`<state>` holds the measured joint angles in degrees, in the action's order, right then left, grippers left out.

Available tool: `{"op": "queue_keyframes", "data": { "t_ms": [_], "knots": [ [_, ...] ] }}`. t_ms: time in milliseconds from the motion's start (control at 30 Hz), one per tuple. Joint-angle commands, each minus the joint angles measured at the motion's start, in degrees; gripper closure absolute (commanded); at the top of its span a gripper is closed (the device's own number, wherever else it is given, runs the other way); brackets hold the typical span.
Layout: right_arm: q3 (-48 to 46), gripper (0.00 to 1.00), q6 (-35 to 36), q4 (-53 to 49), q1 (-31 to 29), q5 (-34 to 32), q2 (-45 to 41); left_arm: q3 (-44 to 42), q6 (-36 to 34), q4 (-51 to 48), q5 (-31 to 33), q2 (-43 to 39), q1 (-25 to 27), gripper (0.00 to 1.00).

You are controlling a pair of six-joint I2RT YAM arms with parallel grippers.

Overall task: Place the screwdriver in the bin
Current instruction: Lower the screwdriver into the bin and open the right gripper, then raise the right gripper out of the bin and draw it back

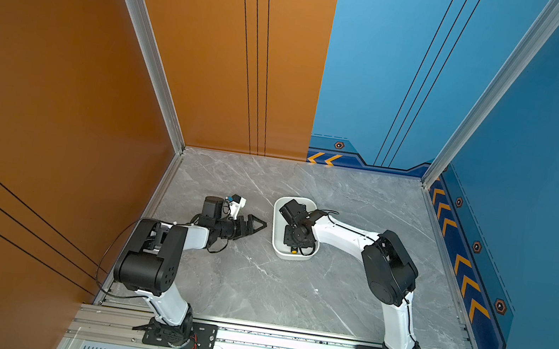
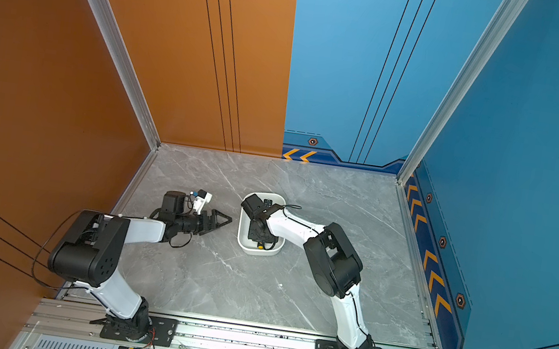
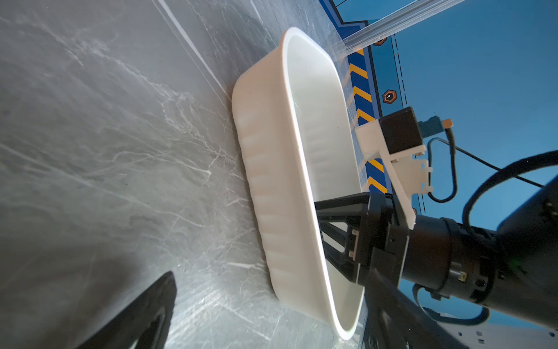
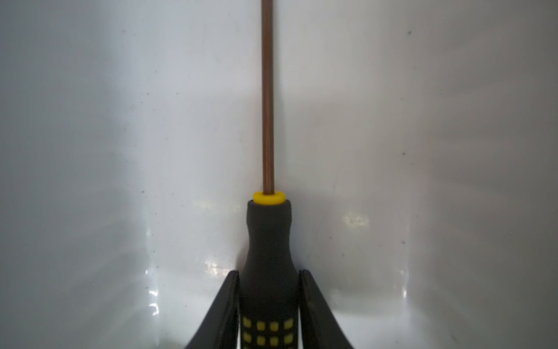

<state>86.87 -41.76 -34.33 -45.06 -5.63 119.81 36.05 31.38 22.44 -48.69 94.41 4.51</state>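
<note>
**A:** Where is the screwdriver [image 4: 267, 256] now?

**B:** Inside the bin [image 1: 290, 257], lying along its length. The right wrist view shows the black handle and thin shaft against the white floor. In both top views its yellow end shows under the right arm [image 1: 340, 230], close to the bin's nearer end.

**A:** Has it been let go?

**B:** I cannot tell. The right jaws stand on either side of the handle, very close to it, but the pictures don't show whether they press it. I also can't tell whether it rests on the floor or hangs just above.

**A:** And the other side?

**B:** The left jaws are open and empty, tips apart. They sit low over the desk [image 1: 254, 290], near the bin's side wall but apart from it.

**A:** So how far along is it?

**B:** Nearly done, I'd say, since the carrying is over. What's left is a clean release, then lifting the right arm out without dragging the screwdriver along.
</note>
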Motion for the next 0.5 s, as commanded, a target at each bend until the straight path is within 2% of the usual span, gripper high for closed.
{"op": "queue_keyframes", "data": {
  "t_ms": [0, 267, 467],
  "knots": [
    [0.3, 0.65, -0.1, -1.2, 0.4, 0.3, 1.9, 0.1, -0.1, -0.7, -0.9, 0.3, -0.3, 0.02],
    [0.5, 0.59, 1.0, -2.1, 0.4, -0.9, -0.6, 0.2, 0.0, -0.7, -1.0, 0.3, -0.3, 0.02],
    [2.1, 0.55, 3.3, -5.2, 0.6, -2.0, -5.9, 0.1, 0.0, -0.7, -1.0, 0.2, -0.3, 0.02]
  ]
}}
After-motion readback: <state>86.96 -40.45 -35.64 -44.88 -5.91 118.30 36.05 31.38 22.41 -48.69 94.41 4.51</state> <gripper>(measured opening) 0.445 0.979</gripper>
